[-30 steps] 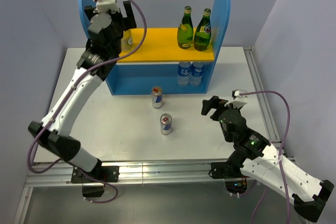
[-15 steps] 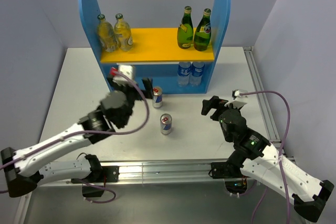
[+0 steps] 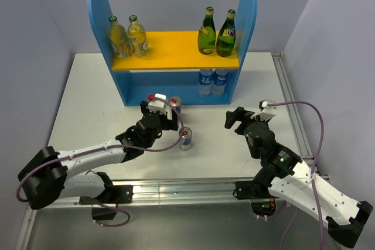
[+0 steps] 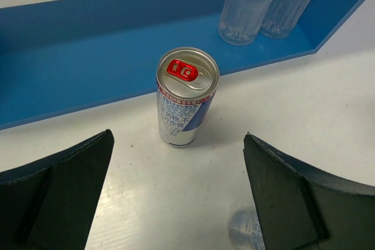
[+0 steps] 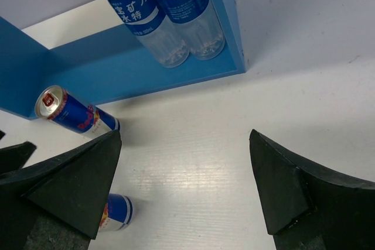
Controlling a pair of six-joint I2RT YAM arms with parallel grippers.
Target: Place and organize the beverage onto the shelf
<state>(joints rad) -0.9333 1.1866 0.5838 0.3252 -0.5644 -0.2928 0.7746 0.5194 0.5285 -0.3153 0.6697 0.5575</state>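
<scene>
Now the left gripper (image 4: pixel 177 144), jaws wide and apparently touching nothing, should straddle the upright can (image 4: pixel 187 95) squarely before closing.

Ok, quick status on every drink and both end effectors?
Far can: upright on table, ungrasped.
Near can: upright on table.
Green bottles: upright, upper board, right.
Pale bottles: upright, upper board, left.
Water bottles: upright, lower level.
Left end effector: open.
Right end effector: open.
</scene>
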